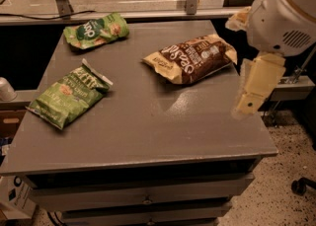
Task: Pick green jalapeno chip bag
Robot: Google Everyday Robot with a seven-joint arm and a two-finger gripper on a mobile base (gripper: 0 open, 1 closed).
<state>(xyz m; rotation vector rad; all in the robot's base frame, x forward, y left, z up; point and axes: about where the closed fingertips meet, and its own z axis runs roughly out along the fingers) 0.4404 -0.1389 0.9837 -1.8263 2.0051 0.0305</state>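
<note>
The green jalapeno chip bag (pixel 69 94) lies flat on the left side of the grey table (pixel 163 126). It is olive green and crinkled, with pale lettering and a whitish top edge. My gripper (pixel 248 105) is the cream-coloured part hanging below the white arm (pixel 284 15) at the right. It is over the table's right edge, far from the bag. It holds nothing that I can see.
A smaller bright green bag (pixel 97 30) lies at the table's back left. A brown and cream bag (pixel 191 58) lies at the back right, close to the arm. Drawers (pixel 145 198) front the table. A metal rail (pixel 123 17) runs behind it.
</note>
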